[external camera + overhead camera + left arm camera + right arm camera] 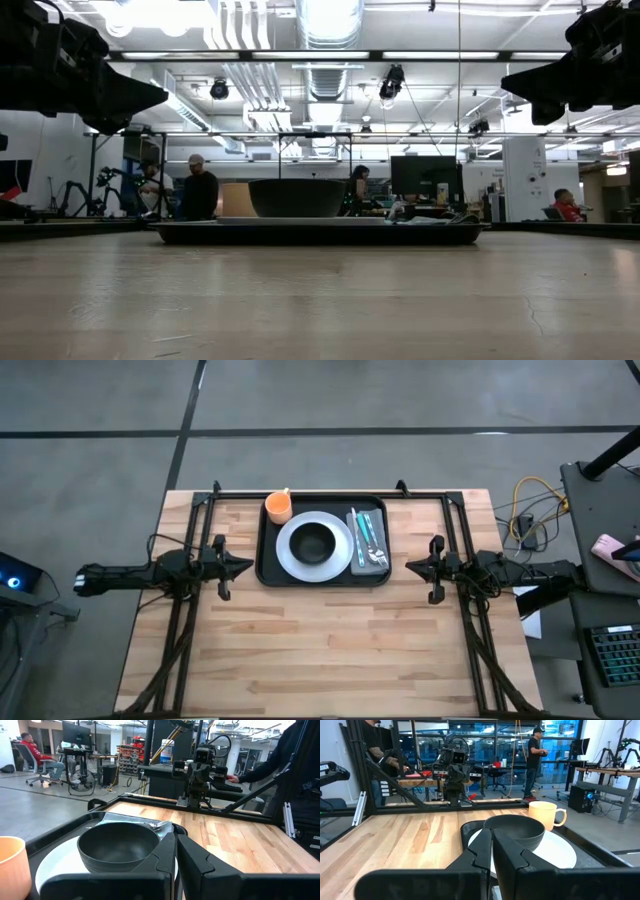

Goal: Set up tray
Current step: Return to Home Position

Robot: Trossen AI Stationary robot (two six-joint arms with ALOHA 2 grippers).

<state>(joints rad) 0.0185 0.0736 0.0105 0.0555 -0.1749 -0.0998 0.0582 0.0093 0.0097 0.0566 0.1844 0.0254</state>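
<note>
The tray [266, 574] looks fully set: plate [290, 560], bowl [315, 542], cup [278, 508], cutlery [368, 540]. The left end effector [246, 567] and right end effector [410, 568] flank it, clenched and empty.

Black tray [268, 572] — loaded, table's far-centre

One black tray [270, 575]. One white plate [290, 555]. One dark bowl [314, 542]. One orange cup [279, 508]. One grey napkin [352, 560]. Three green pieces of cutlery [368, 540]. Two tools: the left tool [240, 567] and the right tool [412, 569].
</note>
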